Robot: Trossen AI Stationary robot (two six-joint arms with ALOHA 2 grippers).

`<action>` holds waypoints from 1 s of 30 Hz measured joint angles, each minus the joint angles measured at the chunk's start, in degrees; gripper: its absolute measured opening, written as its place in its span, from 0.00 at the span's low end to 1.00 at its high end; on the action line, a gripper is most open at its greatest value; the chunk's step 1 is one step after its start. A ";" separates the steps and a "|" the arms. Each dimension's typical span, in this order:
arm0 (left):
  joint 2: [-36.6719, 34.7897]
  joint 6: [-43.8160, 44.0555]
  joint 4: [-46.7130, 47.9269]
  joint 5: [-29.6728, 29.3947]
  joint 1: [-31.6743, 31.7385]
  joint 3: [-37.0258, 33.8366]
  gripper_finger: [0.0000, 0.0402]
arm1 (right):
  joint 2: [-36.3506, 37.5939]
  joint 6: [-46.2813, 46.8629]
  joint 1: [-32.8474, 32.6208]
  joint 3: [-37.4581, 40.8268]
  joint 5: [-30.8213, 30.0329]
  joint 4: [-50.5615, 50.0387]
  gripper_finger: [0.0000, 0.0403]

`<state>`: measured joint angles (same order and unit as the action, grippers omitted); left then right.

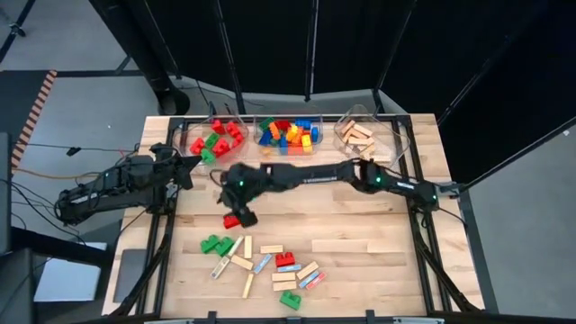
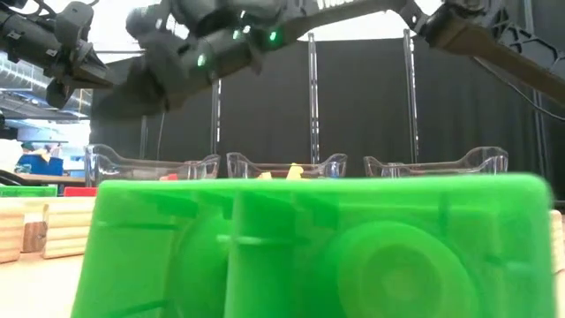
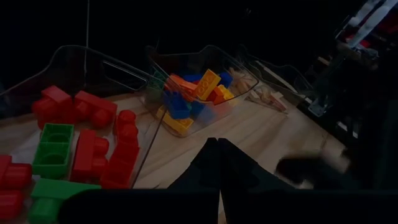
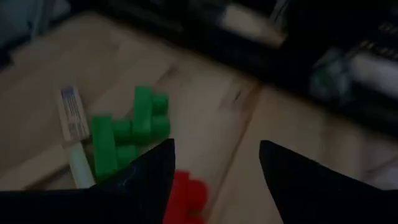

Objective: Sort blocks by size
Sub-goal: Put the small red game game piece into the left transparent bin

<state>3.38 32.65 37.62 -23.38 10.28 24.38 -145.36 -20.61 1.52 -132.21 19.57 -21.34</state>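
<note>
Red brick (image 1: 233, 220) lies under your right gripper (image 1: 241, 217), whose jaws stand wide for pickup, while the left gripper (image 1: 191, 169) waits shut.

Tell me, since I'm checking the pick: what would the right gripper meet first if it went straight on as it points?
Probably the bare table top showing between the open right gripper fingers, though depth is unclear; the green blocks lie off to one side.
</note>
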 joint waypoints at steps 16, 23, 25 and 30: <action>0.00 0.17 0.03 0.01 0.00 0.00 0.01 | -3.44 8.86 -0.31 5.75 -4.84 2.55 0.64; 0.00 0.17 0.04 0.01 0.00 0.00 0.01 | -3.34 10.47 -1.46 9.10 -4.67 4.45 0.63; 0.01 0.17 0.01 0.01 0.00 0.00 0.01 | -3.20 10.57 -1.54 9.66 -4.67 4.34 0.63; 0.00 0.17 0.07 0.01 0.00 0.00 0.01 | -3.21 10.60 -1.06 9.76 -8.43 6.23 0.63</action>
<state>3.38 32.82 37.69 -23.38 10.28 24.38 -148.57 -10.01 0.47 -122.45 11.14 -15.11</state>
